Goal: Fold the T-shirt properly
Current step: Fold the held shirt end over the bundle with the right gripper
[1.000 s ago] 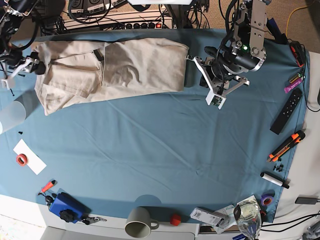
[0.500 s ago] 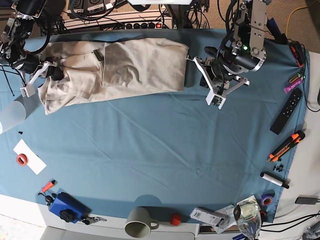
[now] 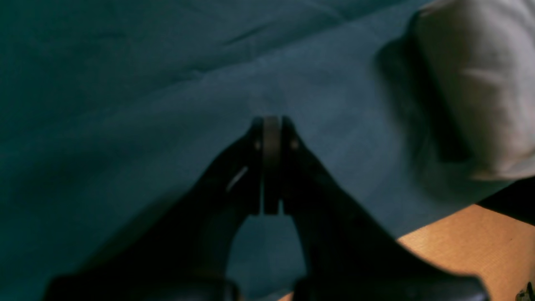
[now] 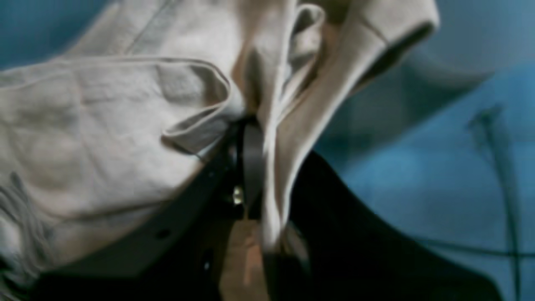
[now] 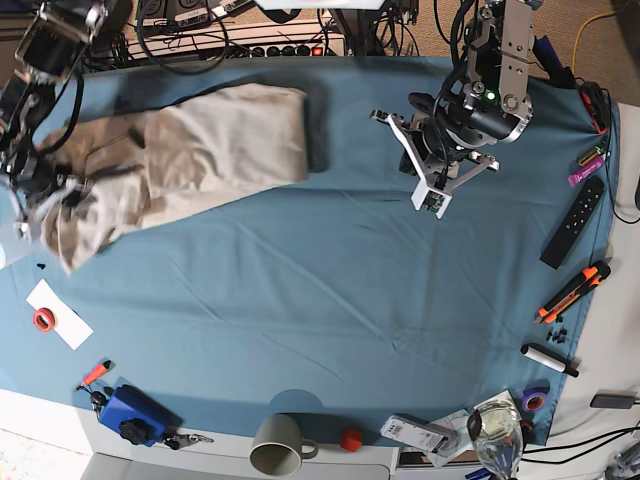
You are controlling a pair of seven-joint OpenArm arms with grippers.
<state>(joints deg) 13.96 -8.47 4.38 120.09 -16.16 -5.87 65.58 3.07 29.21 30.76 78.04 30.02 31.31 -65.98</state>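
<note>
T-shirt: I see it dragged toward the base view's left since a second ago; it now lies slanted on the tablecloth, far edge well clear of my left arm.
Right gripper: clenched on a bunched fold of the shirt, where earlier it stood wide.
Left gripper: pressed together on nothing, parked above bare cloth as before.
</note>
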